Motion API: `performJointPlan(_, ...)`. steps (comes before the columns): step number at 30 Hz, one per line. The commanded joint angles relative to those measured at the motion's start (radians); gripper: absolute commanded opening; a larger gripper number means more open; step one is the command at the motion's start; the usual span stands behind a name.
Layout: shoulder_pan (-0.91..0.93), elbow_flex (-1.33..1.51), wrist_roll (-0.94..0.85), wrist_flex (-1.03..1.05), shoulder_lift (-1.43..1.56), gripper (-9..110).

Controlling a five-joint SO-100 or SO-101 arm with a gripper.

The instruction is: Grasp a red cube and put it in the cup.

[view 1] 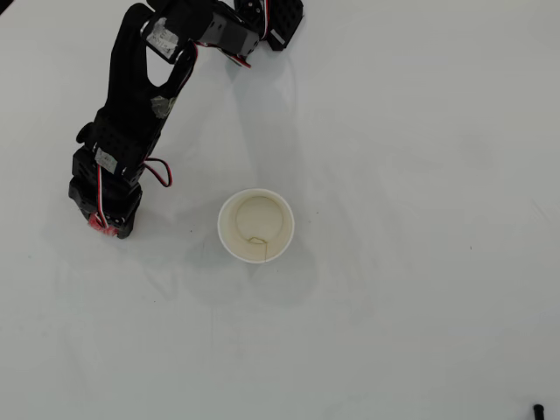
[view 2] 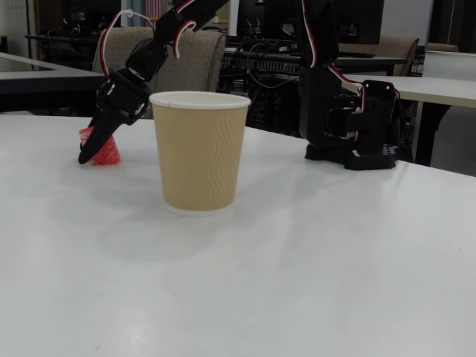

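Fixed view: fingers point(view 2: 91, 151) clamped on the cube point(view 2: 104, 148), low over the desk point(view 2: 297, 260).
Grip looks corner-on; the cube might twist free before reaching the cup point(view 2: 199, 149).

The overhead view looks straight down on the white table point(view 1: 420, 131), with the arm's base point(view 1: 271, 17) at the top edge. The fixed view sits low at table height, close to the cup point(view 2: 199, 152), facing across toward the base point(view 2: 349, 119) and the room behind. Both views share the cup point(view 1: 255, 226), the arm and the tabletop between.
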Motion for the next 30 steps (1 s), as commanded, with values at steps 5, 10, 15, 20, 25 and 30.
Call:
performJointPlan(5,-0.060,-0.031,0.083,0.034,0.160,16)
performJointPlan(10,-0.109,0.032,0.127,0.069,0.281,16)
performJointPlan(15,-0.144,0.114,0.149,0.075,0.394,16)
performJointPlan(20,-0.176,0.179,0.169,0.078,0.489,16)
performJointPlan(25,-0.216,0.236,0.202,0.078,0.594,16)
performJointPlan(30,-0.249,0.298,0.218,0.078,0.696,16)
